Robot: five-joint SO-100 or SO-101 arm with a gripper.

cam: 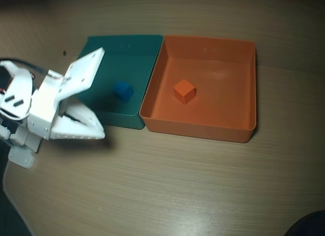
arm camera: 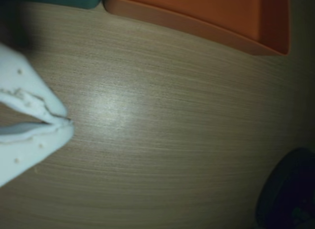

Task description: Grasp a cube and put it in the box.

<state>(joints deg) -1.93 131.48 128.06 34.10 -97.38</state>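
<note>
Orange cube [cam: 184,91] already sits inside the box [cam: 244,132], so little can go wrong unless the arm swings across and clips the box wall. The jaws [cam: 99,133] are together and empty, well above the surface's left part, beside the teal tray [cam: 134,123]

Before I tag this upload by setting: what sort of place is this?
Probably a hobby or lab tabletop: a wood-grain table holding an orange tray with an orange cube, a teal tray with a blue cube, a white printed arm, and a dark round object.
</note>
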